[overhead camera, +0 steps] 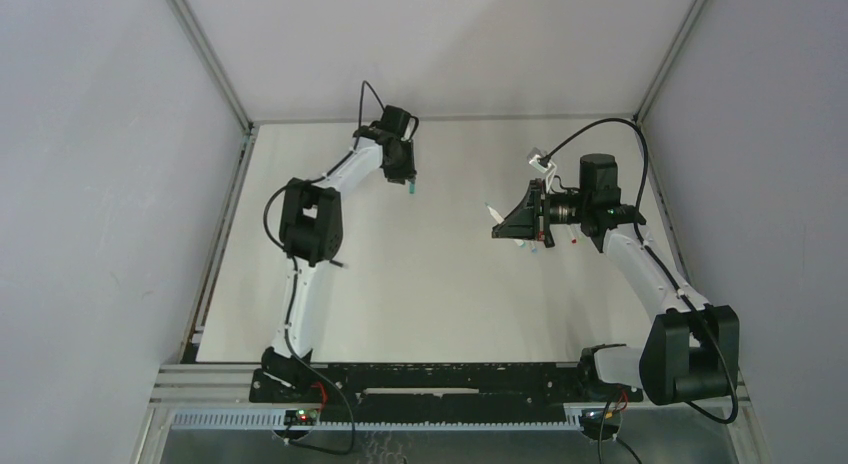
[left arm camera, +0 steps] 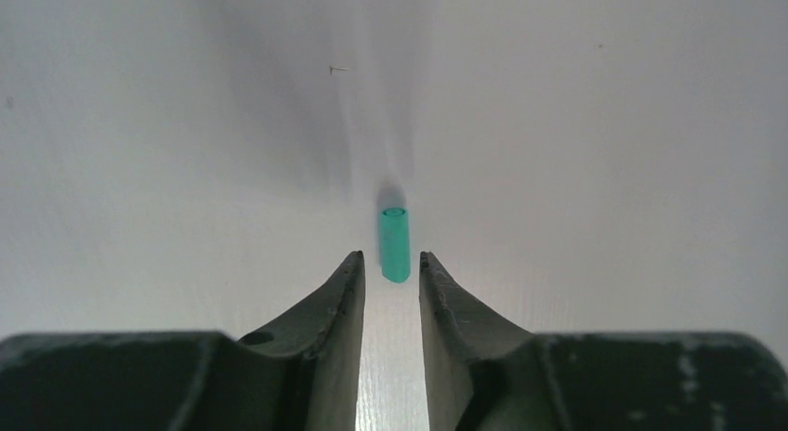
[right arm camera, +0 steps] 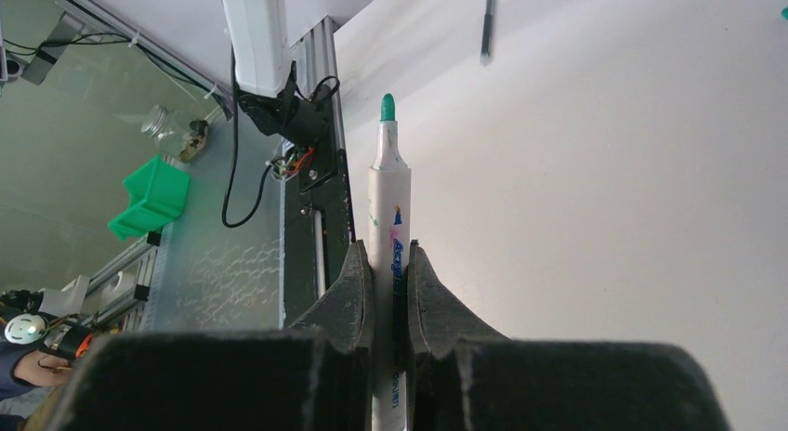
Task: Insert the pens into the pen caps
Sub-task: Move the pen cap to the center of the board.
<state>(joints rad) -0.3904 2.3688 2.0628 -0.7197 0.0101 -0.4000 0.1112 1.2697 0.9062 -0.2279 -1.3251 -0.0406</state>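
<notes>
A white desk sits inside grey walls. The teal cap lies on it, a short hollow plastic tube. It looks light, stiff and slick and is likely to roll, so it is best pinched across its middle. The left claw straddles the cap's near end, parted and not touching. Well right of the cap, the right claw is clenched mid-barrel on a green-tipped white pen.

The pen cap is teal-green on the plain white table, and the left gripper beside it is dull black with pale scuffs. The marker pen in the black right gripper has a white barrel with blue lettering and a green tip. The thin pen farther off is black, and the bin is bright green.
</notes>
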